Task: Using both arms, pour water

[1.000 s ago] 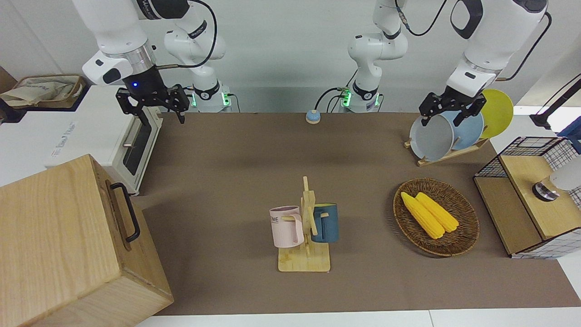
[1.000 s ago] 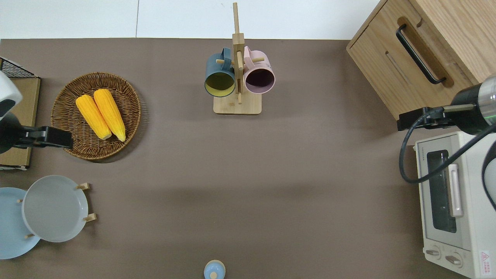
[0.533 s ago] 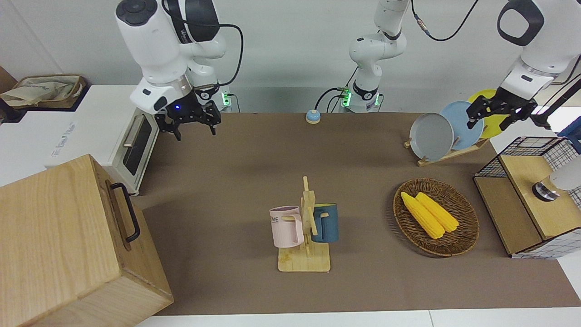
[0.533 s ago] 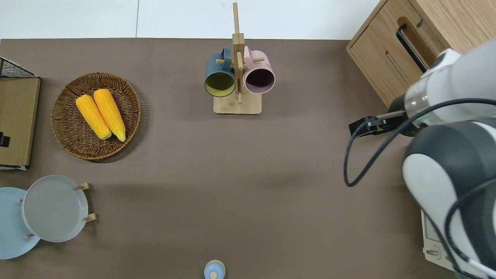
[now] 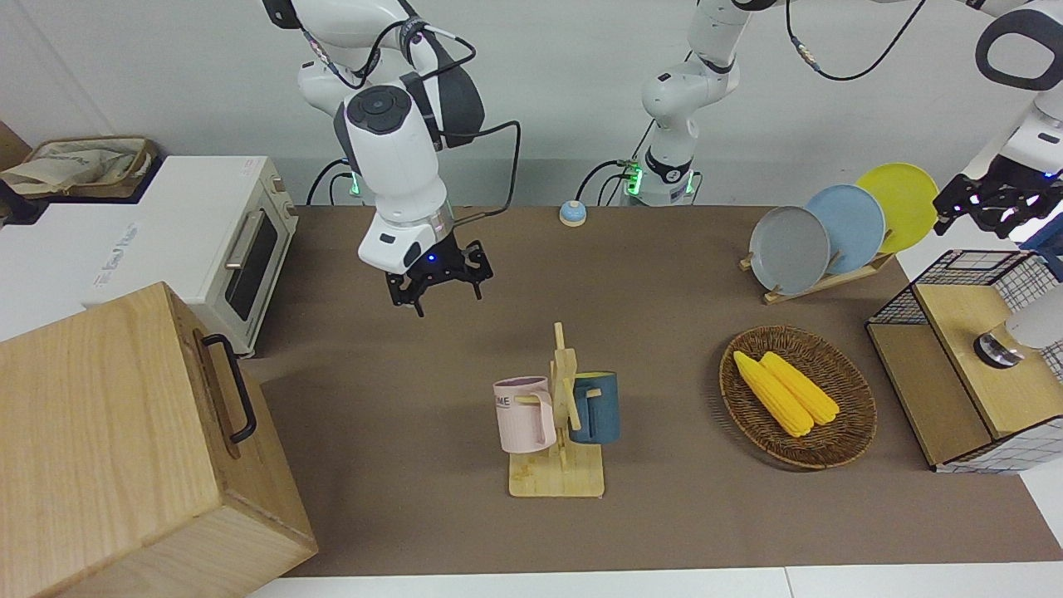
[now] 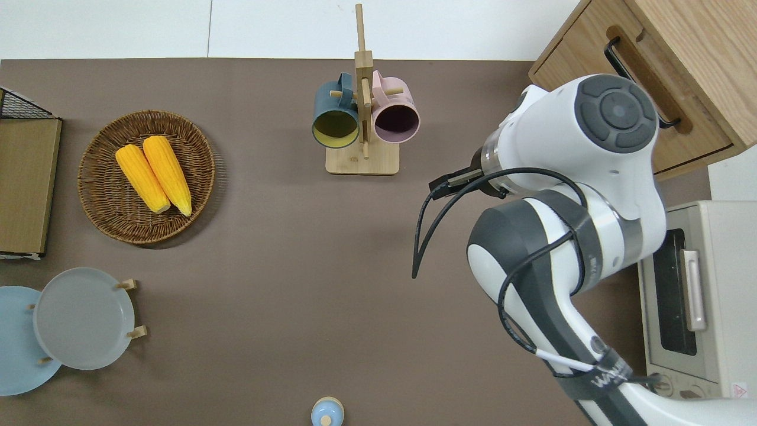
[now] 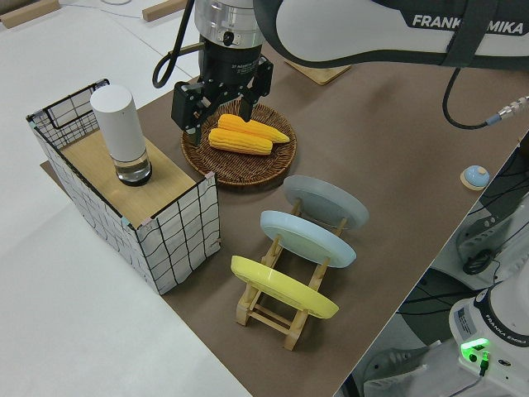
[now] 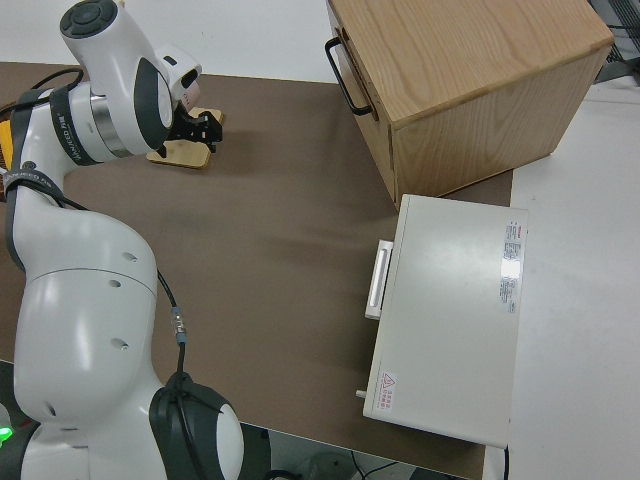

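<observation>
The white bottle [image 7: 120, 132] stood upright on the wooden top of the wire crate [image 7: 178, 223] at the left arm's end of the counter [image 5: 399, 390]. It looked smooth, stiff and tall enough to tip, so I'd grip it across the middle. The left pincer [image 7: 216, 106] hung near it, spread and empty. The right pincer [image 5: 438, 284], also spread and empty, was near the rack [image 5: 558, 477]. Hanging there by their handles, the pink mug [image 5: 523, 414] and blue mug [image 5: 596, 407] looked breakable.

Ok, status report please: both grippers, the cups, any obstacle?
Right gripper open, empty, over bare mat. Left gripper open, empty. Pink mug and blue mug hang untouched on rack. Nothing in the way.
</observation>
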Motion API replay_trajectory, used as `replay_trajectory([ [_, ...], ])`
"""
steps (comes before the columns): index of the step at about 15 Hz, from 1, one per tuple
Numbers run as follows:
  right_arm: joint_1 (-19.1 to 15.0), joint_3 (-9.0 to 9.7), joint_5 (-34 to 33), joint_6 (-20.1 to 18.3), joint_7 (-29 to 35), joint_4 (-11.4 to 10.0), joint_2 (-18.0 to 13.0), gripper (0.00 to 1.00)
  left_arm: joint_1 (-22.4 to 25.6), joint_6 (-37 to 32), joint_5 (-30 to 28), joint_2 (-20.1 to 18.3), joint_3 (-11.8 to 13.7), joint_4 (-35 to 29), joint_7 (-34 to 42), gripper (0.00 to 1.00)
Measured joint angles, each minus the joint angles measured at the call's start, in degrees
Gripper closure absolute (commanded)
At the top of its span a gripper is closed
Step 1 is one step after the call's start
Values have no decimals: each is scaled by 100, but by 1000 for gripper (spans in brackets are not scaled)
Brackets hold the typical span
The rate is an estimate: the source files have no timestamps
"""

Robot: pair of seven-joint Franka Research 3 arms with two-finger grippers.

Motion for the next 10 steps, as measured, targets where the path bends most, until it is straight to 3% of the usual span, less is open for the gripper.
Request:
replay_trajectory([
  [5,125,-5,-201,1141,-6,-1,327,9,421,816,-159,194,-8,-15,274,5],
  [8,239,-7,-675,2032,-4,27,721,27,671,1535,-774,441,-12,-105,450,2],
  [10,241,-8,-801,2397,-5,121,937,84,766,1953,-1377,608,-10,-143,584,2],
])
